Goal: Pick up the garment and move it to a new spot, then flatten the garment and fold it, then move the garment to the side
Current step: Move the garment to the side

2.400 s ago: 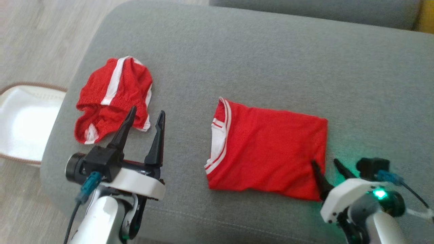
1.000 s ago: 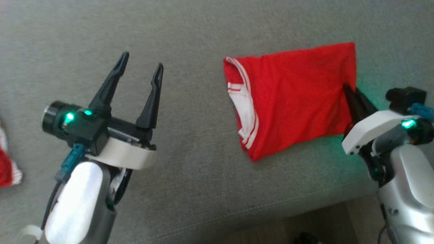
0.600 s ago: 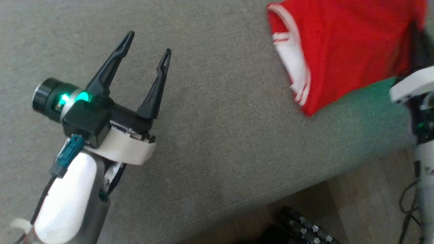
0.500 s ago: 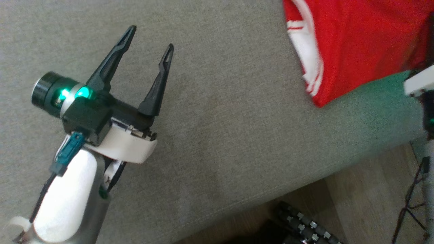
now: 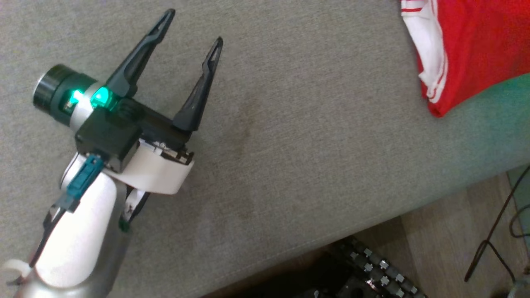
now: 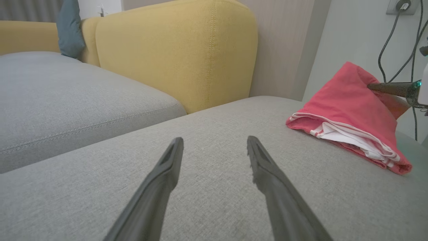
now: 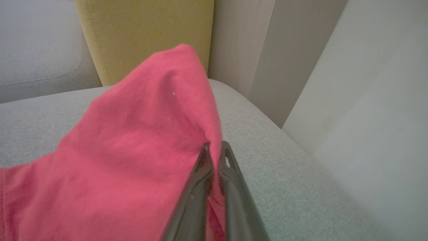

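Between the fingers of your right tool (image 7: pixel 215 145) sits an edge of the folded red jersey (image 7: pixel 133 134). The two dark fingers are pressed together on the cloth, and red fabric shows in the narrow slit between them. From that pinch the jersey rises into a tented ridge above the tool's tips. It then slopes away to the tool's left, down onto the grey sofa cushion (image 7: pixel 284 167). Beyond the tips you have a yellow upholstered block of the sofa (image 7: pixel 143 36), and to the tool's right a pale wall (image 7: pixel 367 117).

Your left tool (image 5: pixel 193 27) holds nothing. Its fingers stand wide apart over bare cushion, pointing up and slightly right in the head view. It does not touch the fabric below.

The jersey lies to this tool's right, well apart from it and near the cushion's front edge. In the left wrist view, the end with the white, red-striped collar trim rests on the cushion, turned toward the left tool. The far end is lifted where the right tool grips it.

Down and to the right of the left tool in the head view, past the cushion's front edge, wooden floor (image 5: pixel 447 231) shows. A thin dark cable (image 5: pixel 491 239) runs across it.
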You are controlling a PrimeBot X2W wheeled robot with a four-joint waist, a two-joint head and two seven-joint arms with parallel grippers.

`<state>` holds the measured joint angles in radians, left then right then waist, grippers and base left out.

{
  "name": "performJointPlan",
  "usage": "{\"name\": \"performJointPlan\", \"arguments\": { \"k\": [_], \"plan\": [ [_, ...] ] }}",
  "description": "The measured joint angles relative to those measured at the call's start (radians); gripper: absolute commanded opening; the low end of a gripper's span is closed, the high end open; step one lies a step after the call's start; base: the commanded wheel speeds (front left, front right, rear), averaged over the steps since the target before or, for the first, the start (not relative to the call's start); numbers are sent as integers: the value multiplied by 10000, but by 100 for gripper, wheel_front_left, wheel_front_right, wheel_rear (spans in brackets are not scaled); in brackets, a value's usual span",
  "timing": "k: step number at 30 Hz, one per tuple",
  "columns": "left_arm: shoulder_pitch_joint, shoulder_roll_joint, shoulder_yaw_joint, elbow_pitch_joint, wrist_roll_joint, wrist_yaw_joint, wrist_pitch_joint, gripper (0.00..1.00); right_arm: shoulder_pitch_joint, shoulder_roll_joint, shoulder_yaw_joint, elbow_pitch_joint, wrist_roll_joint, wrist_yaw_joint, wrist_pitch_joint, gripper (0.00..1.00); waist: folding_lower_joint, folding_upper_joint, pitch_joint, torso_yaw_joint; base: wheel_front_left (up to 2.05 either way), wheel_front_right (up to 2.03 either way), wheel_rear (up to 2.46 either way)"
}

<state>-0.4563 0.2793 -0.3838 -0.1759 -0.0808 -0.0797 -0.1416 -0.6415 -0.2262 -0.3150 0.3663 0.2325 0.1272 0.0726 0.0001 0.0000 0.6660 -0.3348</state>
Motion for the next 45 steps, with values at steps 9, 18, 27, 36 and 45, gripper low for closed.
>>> {"name": "performJointPlan", "arguments": {
  "k": [9, 18, 27, 36, 45],
  "plan": [
    [-94, -61, -25, 504, -125, 25, -376, 100, -124, 798, -1225, 234, -1847, 0, -679, 100, 0, 0, -31, 380, 0, 0, 0],
    [453, -422, 29, 1246, -560, 466, -892, 100, 1952, 1427, 303, -1325, -2100, 0, -2414, 100, -1, 0, -1017, 926, 0, 0, 0],
    [1427, -823, 155, 1822, -999, 903, -1070, 100, 3758, 1760, 2169, -2915, -1661, 0, -2663, 100, -2, 1, -2158, 1767, 0, 0, 0],
    [2416, -1034, 596, 2144, -1233, 1279, -1080, 100, 5023, 1795, 3007, -3611, -955, 0, -2130, 100, -2, 1, -3305, 2901, 0, 0, 0],
    [3468, -1114, 786, 2332, -1243, 1417, -1081, 100, 5991, 1797, 3093, -3824, -750, 0, -1624, 100, -2, 1, -4591, 3534, 0, 0, 0]
  ]
}}
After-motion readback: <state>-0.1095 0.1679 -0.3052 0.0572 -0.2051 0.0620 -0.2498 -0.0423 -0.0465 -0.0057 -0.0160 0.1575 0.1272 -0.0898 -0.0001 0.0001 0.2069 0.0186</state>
